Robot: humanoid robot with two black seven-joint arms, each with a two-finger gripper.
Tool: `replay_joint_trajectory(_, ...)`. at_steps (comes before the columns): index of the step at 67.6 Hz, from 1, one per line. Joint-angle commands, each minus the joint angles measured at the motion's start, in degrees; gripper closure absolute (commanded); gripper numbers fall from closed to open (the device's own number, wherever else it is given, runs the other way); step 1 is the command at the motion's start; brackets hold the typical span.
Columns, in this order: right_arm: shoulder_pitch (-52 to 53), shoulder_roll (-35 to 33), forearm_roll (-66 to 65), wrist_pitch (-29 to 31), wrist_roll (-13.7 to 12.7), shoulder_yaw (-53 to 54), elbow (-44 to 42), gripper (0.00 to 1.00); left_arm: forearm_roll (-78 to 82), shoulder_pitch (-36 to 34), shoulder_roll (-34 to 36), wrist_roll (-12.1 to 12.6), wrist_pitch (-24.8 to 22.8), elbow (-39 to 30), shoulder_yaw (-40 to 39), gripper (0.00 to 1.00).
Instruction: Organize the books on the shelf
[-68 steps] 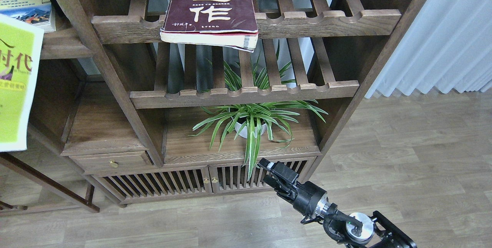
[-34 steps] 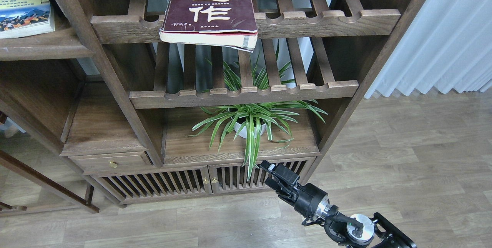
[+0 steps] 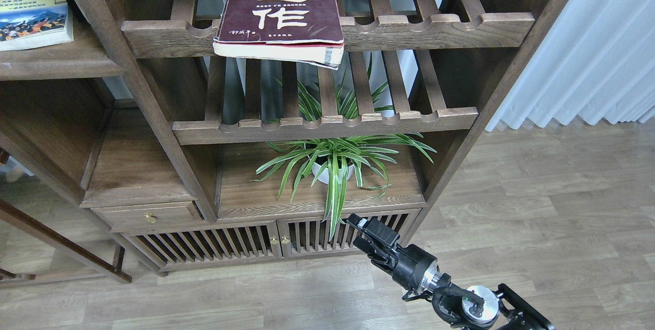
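The thick maroon book (image 3: 281,10) with big white characters lies flat on the upper slatted rack, its front edge overhanging the notched rail. The smaller "300" book (image 3: 31,10) with a colourful picture lies on the solid dark-brown shelf (image 3: 61,64) at the top left. The yellow-green book is out of view. My right gripper (image 3: 359,233) hangs low in front of the cabinet doors, well below the books, open and empty. My left gripper is out of view.
A potted spider plant (image 3: 335,163) stands on the board under the lower slatted rack (image 3: 327,125). A drawer (image 3: 148,216) and slatted cabinet doors (image 3: 230,243) are at the bottom. A white curtain (image 3: 588,48) hangs at the right above wooden floor.
The yellow-green book that filled the left edge one second ago has gone out of view, uncovering the "300" book. My right gripper has barely moved.
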Motion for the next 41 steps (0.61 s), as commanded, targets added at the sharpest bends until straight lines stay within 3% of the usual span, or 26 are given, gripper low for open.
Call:
replay_joint_trajectory(1, -0.2, 0.0, 0.02, 0.0, 0.0, 0.06, 0.0, 0.0, 0.2, -2.0, -1.92, 0.08, 0.01, 2.27, 0.25, 1.0)
replay_joint_trajectory(41, -0.55, 0.0, 1.25, 0.0, 0.0, 0.15, -0.17, 0.0, 0.64, -10.35, -14.58, 0.08, 0.01, 13.7, 0.6, 1.0)
